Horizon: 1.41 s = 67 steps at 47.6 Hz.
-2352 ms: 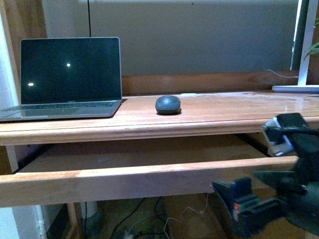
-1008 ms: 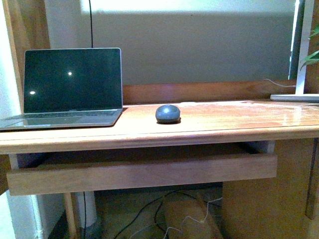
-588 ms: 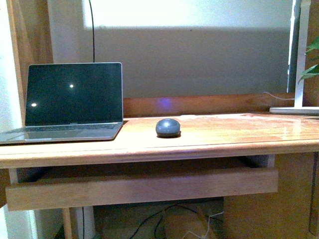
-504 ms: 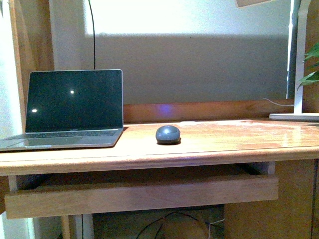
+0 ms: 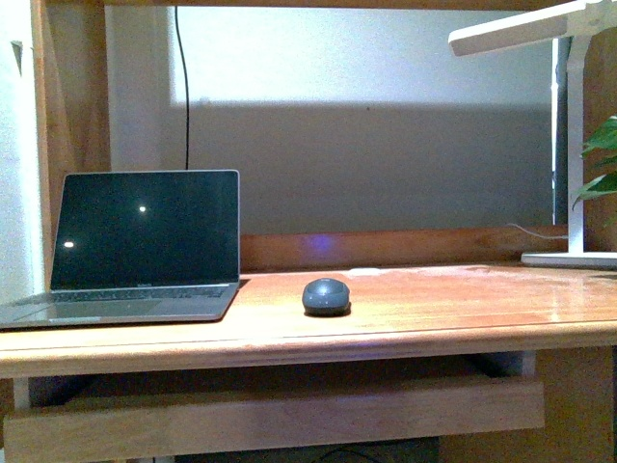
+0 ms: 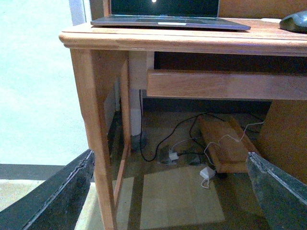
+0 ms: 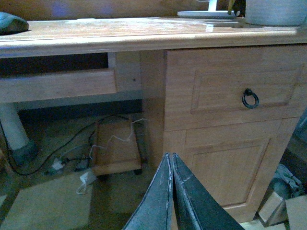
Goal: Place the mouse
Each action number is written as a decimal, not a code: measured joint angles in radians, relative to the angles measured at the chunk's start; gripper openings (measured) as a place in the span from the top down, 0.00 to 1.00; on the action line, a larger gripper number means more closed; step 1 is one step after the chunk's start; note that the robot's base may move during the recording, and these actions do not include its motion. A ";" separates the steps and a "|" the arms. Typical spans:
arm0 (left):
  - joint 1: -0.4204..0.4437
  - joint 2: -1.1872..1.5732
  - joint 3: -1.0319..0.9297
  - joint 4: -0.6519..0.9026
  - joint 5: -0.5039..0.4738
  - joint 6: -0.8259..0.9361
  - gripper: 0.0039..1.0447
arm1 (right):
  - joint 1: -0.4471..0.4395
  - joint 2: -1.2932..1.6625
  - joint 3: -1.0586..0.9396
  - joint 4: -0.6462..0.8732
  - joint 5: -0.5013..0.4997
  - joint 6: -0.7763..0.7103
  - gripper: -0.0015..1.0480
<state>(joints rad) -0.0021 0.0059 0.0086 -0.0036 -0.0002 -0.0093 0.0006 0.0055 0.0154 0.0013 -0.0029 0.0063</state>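
The dark grey mouse point(image 5: 327, 296) rests on the wooden desk top point(image 5: 434, 309), just right of the laptop point(image 5: 145, 249). It also shows at the edge of the left wrist view as the mouse point(image 6: 296, 21) and of the right wrist view as the mouse point(image 7: 10, 23). Neither arm appears in the front view. My left gripper point(image 6: 168, 191) is open and empty, low in front of the desk's left leg point(image 6: 98, 139). My right gripper point(image 7: 171, 194) is shut with nothing in it, low before the desk's cabinet door point(image 7: 225, 167).
A pull-out tray point(image 5: 280, 415) sits pushed in under the desk top. A white lamp point(image 5: 569, 145) and plant leaves point(image 5: 600, 159) stand at the right. A drawer with a ring handle point(image 7: 250, 98) is above the cabinet door. Cables point(image 6: 182, 143) and a low wooden trolley point(image 7: 116, 148) lie on the floor.
The front view has risen, so the desk and mouse sit lower in the picture. The right arm, seen earlier at lower right, is gone from view and the tray is pushed in.
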 joint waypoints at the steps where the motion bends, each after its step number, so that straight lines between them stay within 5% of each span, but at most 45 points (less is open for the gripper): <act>1: 0.000 0.000 0.000 0.000 0.000 0.000 0.07 | 0.000 0.000 0.000 0.000 0.000 0.000 0.97; 8: 0.000 0.000 0.000 0.000 0.000 0.000 0.07 | 0.000 0.000 0.000 0.000 0.000 0.000 0.97; 33: 0.000 0.000 0.000 0.000 0.000 0.000 0.07 | 0.000 0.000 0.000 0.000 0.000 -0.001 0.07; 67: 0.000 0.000 0.000 0.000 0.000 0.000 0.07 | 0.000 0.000 0.000 0.000 0.000 -0.002 0.07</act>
<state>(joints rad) -0.0021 0.0059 0.0086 -0.0036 -0.0002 -0.0093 0.0006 0.0059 0.0154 0.0013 -0.0029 0.0048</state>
